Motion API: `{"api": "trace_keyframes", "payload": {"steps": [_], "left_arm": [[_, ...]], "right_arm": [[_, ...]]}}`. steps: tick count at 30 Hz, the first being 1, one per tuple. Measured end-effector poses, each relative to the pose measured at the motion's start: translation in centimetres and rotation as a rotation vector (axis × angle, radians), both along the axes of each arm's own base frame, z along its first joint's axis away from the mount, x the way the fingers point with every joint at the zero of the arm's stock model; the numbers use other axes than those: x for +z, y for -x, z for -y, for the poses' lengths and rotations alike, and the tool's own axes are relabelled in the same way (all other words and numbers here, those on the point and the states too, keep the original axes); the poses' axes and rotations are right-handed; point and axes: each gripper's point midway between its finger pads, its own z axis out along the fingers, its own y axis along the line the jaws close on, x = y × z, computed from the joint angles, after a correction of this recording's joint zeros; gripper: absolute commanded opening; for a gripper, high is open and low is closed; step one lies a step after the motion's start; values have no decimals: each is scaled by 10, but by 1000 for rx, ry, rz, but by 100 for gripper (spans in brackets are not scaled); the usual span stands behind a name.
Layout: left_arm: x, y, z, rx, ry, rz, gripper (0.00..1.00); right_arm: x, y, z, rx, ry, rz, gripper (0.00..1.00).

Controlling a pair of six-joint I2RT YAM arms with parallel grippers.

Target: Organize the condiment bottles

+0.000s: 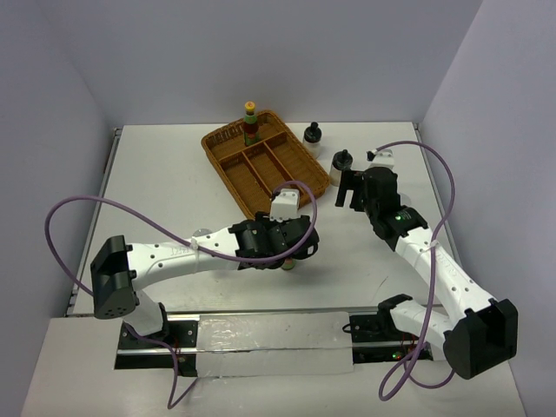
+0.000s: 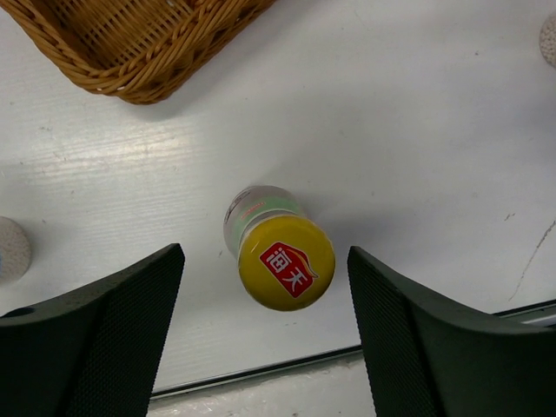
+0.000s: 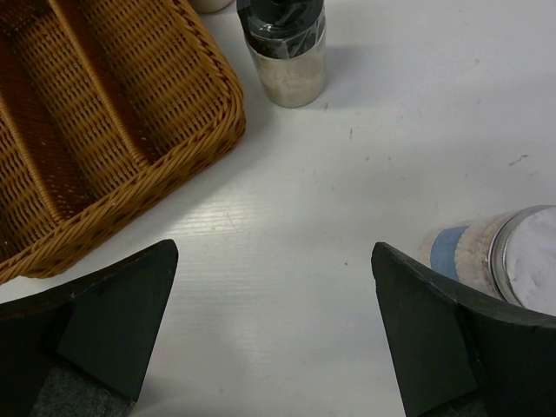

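Note:
A slim bottle with a yellow cap stands on the table between the fingers of my open left gripper, untouched. In the top view that gripper hovers over it near the basket's near corner. A second yellow-capped bottle stands in the wicker basket. Two squat black-capped bottles stand right of the basket. My right gripper is open and empty, short of the nearer black-capped bottle. A white blue-labelled bottle stands by its right finger.
The basket's corner lies left of the right gripper, and another corner lies ahead of the left gripper. Pale round objects show at the left wrist view's left edge and top right. A purple cable loops off each arm.

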Motion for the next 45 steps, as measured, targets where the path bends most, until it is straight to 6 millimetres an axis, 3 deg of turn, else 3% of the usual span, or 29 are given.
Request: {"api": "trace_keyframes", "payload": {"steps": [9,19,25,30,41,45], "left_arm": [[-22,0,1,9,-56,-22,71],[-10,-5,8,16,-34,0,76],[2,-10,13,28,-11,26,69],[1,-12,12,36,-27,32,65],[-4,-13,8,55,-75,36,12],[-4,-14,6,61,-84,37,10]], "right_arm": [[-2,-1,-2,8,-3,-6,100],[-2,0,-5,25,-13,-9,100],[-2,0,-6,29,-15,-10,100],[-3,0,-7,35,-18,-12,100],[-4,0,-10,48,-24,-18,100],[-4,0,-11,54,-28,-19,100]]}}
